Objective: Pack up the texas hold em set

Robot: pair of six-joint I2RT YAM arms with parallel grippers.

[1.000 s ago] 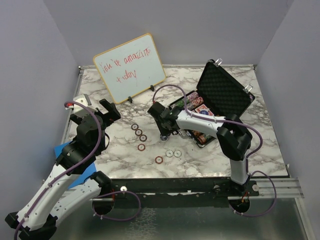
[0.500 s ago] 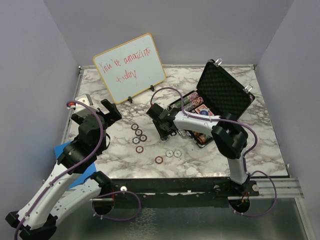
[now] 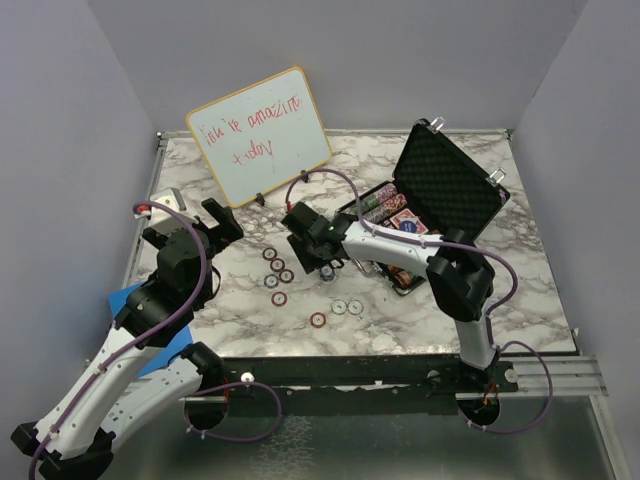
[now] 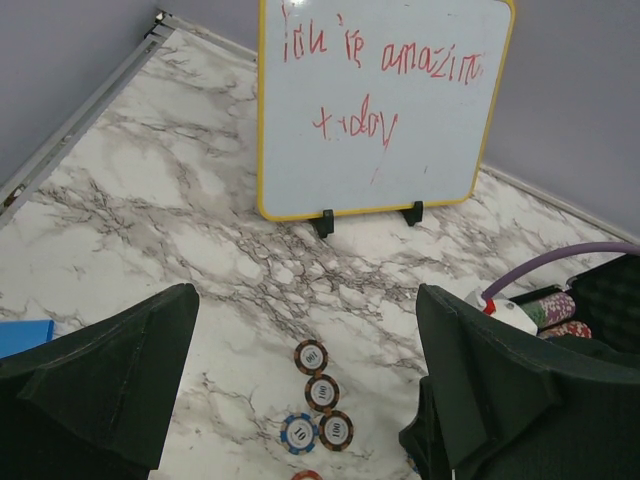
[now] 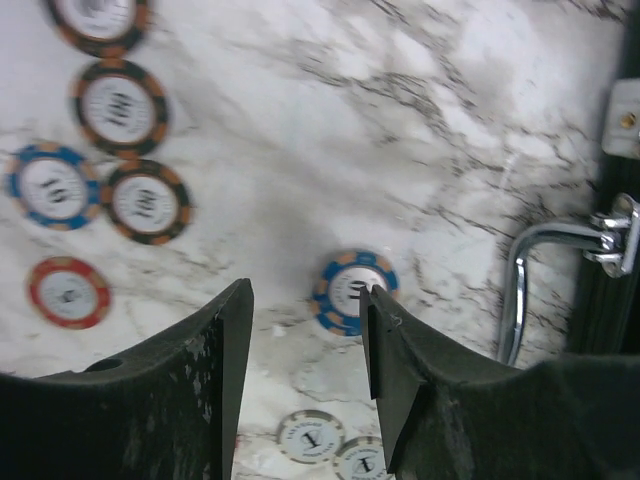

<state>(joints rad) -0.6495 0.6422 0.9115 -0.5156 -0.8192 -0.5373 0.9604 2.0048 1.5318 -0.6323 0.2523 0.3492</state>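
near the front edge a red chip (image 3: 317,319) and two white chips (image 3: 340,305) lie loose on the marble table (image 3: 520,300), with a row of chips (image 3: 277,270) just beyond on the left. the left gripper (image 4: 305,295) hangs wide apart and empty, and the right gripper (image 5: 305,300) hovers mid-table, fingers apart and holding nothing, over a blue chip (image 5: 350,292). far right the black case (image 3: 450,180) stands open with red cards (image 3: 405,218) inside, and a whiteboard (image 3: 260,135) stands far left.

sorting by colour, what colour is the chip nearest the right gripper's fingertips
The chip is blue with orange edge spots, white centre; clearest in the right wrist view.
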